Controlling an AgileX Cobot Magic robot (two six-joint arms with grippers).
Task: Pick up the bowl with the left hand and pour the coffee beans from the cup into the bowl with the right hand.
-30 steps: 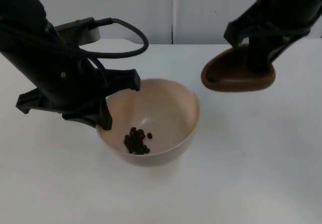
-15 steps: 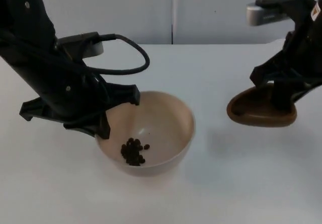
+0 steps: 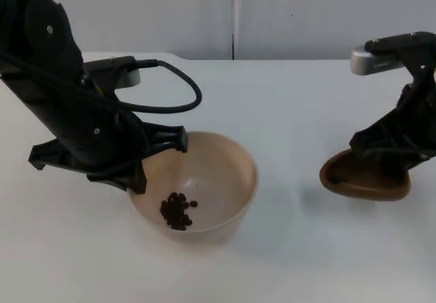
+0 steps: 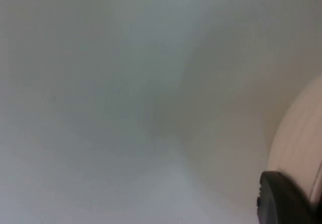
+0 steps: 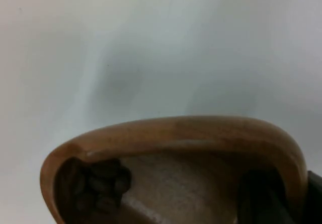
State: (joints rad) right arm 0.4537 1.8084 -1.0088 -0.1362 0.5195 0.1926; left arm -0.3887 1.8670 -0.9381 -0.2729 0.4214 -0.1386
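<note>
Left arm: enters from the upper left corner of the top view, bent down and forward; left gripper [image 3: 139,170] low over the tabletop at centre-left, fingers clamped on the near-left rim of the bowl [image 3: 225,173]. Right arm: descends at the right edge; right gripper [image 3: 381,158] low, fingers closed on the rim of the brown cup [image 3: 354,184].

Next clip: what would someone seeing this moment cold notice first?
The beige bowl with a small heap of coffee beans in it sits left of the table's centre, the left end effector gripping its near-left rim. Far to the right, the right end effector holds the brown wooden cup low over the table; the right wrist view shows a few beans inside it.
</note>
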